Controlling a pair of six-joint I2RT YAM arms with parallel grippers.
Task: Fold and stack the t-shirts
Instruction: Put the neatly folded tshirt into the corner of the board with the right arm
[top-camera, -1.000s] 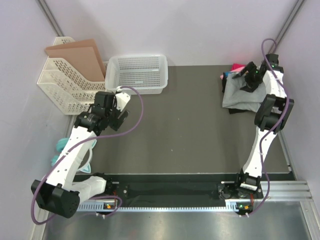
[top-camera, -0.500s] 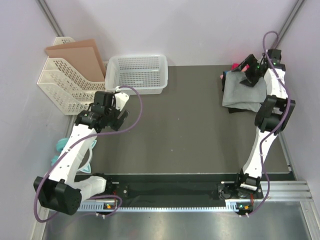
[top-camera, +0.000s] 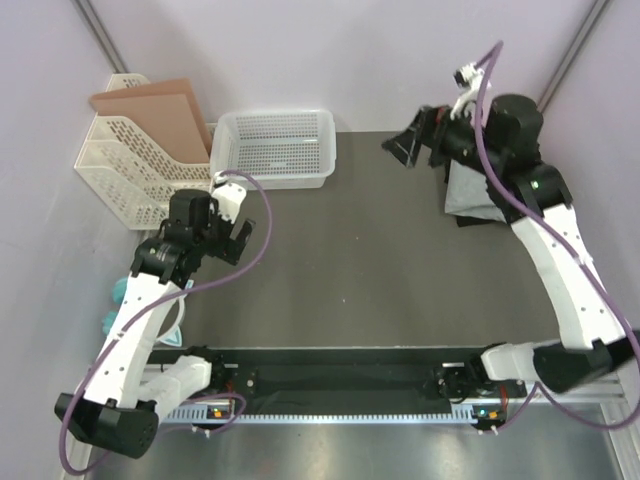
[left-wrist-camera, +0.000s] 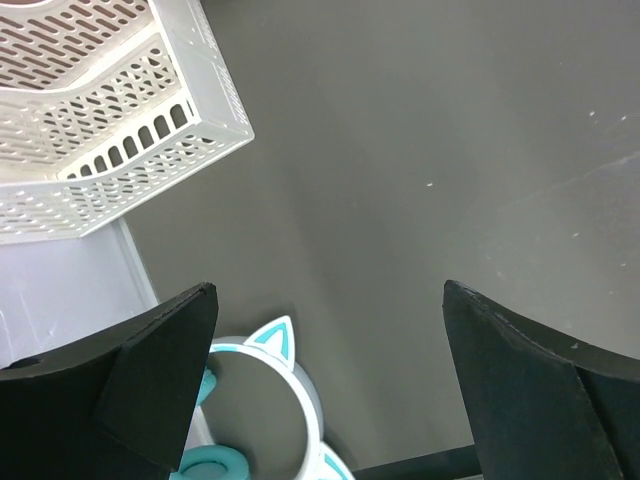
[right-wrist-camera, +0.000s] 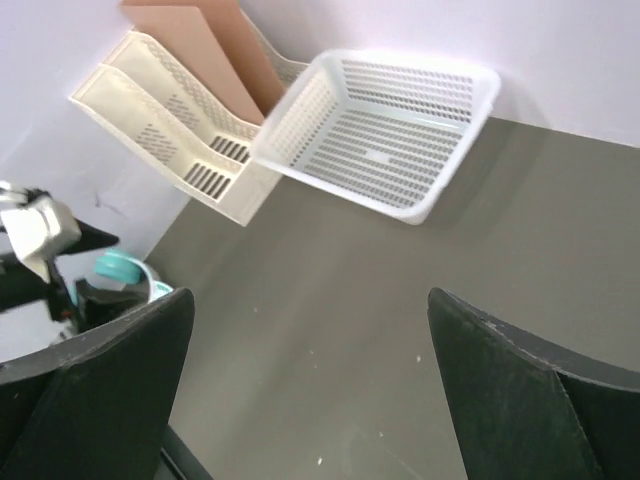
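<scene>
A folded light grey t-shirt (top-camera: 467, 190) lies on top of a stack at the back right of the table. A dark edge of another shirt (top-camera: 478, 219) shows under it, and my right arm hides the rest of the stack. My right gripper (top-camera: 418, 148) is raised above the table just left of the stack, open and empty. In the right wrist view (right-wrist-camera: 315, 400) it shows only bare table between its fingers. My left gripper (top-camera: 232, 240) is open and empty over the left side of the table, also seen in the left wrist view (left-wrist-camera: 330, 400).
A white mesh basket (top-camera: 274, 147) stands at the back, also in the right wrist view (right-wrist-camera: 390, 130). A cream file rack (top-camera: 128, 170) holding a brown folder (top-camera: 155, 110) is at the back left. Teal-and-white cat-ear headphones (left-wrist-camera: 270, 400) lie on the table's left edge.
My right gripper has lifted off the grey shirt and swung up and to the left, away from the stack. My left gripper has drifted slightly toward the near left.
</scene>
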